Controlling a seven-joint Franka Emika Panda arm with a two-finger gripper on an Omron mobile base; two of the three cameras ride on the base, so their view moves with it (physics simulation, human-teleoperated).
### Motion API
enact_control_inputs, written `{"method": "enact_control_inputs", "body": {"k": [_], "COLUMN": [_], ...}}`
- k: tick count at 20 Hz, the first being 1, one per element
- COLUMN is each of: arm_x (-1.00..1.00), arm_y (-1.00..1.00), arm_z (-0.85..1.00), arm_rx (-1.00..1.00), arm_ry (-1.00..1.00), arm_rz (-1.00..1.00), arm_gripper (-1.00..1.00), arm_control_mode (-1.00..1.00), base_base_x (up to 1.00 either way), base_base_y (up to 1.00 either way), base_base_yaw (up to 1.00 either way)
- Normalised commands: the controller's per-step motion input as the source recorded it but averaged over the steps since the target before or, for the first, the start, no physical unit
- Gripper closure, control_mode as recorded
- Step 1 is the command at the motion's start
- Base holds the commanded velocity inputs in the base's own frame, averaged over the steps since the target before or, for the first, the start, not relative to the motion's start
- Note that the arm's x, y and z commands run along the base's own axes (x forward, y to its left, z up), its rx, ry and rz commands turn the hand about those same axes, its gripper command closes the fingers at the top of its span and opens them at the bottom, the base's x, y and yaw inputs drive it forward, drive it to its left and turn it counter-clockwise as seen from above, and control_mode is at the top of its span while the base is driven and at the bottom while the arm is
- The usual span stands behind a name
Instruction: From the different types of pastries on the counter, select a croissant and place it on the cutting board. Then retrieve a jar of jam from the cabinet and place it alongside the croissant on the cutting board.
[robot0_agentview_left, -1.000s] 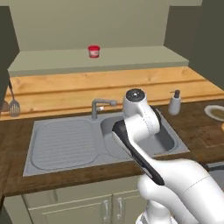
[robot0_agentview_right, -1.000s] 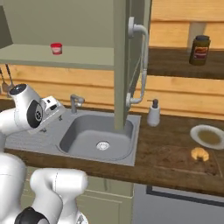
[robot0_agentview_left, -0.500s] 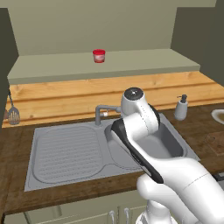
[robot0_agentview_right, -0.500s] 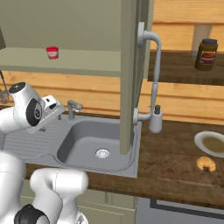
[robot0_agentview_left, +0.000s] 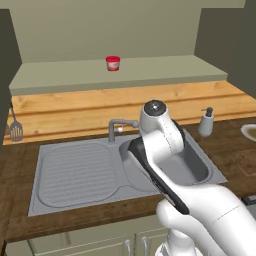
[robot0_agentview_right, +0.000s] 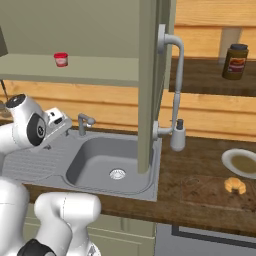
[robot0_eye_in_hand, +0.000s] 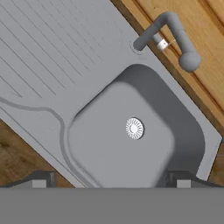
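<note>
The jar of jam (robot0_agentview_left: 113, 63), tiny with a red top, stands on the olive cabinet shelf above the sink; it is also the jar of jam (robot0_agentview_right: 61, 59) in the right base view. The golden croissant (robot0_agentview_right: 234, 185) lies on the dark cutting board (robot0_agentview_right: 205, 189) at the far right of the counter (robot0_agentview_right: 200, 165). My gripper (robot0_eye_in_hand: 111, 180) hangs open over the sink basin (robot0_eye_in_hand: 131, 144), its fingertips (robot0_eye_in_hand: 41, 179) wide apart with nothing between them. It is far below and in front of the jam jar.
An open cabinet door (robot0_agentview_right: 150, 85) hangs edge-on over the sink's right side. The faucet (robot0_agentview_left: 117, 129), a soap dispenser (robot0_agentview_left: 206, 122), a spatula (robot0_agentview_left: 16, 131), a pale plate (robot0_agentview_right: 242, 163) and a tall dark jar (robot0_agentview_right: 235, 61) are around.
The whole picture has shifted and grown a little, so the base has driven. The arm keeps its pose and the gripper stays open.
</note>
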Motion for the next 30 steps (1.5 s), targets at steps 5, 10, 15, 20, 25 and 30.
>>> {"method": "enact_control_inputs", "body": {"k": [5, 10, 15, 20, 25, 30], "arm_x": [-0.20, -0.04, 0.00, 0.00, 0.00, 0.01], "arm_y": [0.00, 0.00, 0.04, 0.09, 0.02, 0.03], "arm_z": [0.91, 0.80, 0.72, 0.49, 0.69, 0.78], "arm_rx": [0.01, 0.01, 0.00, 0.00, 0.02, 0.13], "arm_ry": [-0.27, -0.15, -0.03, -0.07, -0.06, -0.01], "arm_rz": [-0.02, -0.13, -0.16, -0.16, -0.22, -0.24], "arm_gripper": [-1.00, -1.00, -1.00, -1.00, -1.00, -1.00], "arm_control_mode": [-1.00, -1.00, -1.00, -1.00, -1.00, -1.00], "base_base_x": [0.00, 0.00, 0.00, 0.00, 0.00, 0.00], "base_base_y": [0.00, 0.00, 0.00, 0.00, 0.00, 0.00], "base_base_yaw": [0.00, 0.00, 0.00, 0.00, 0.00, 0.00]}}
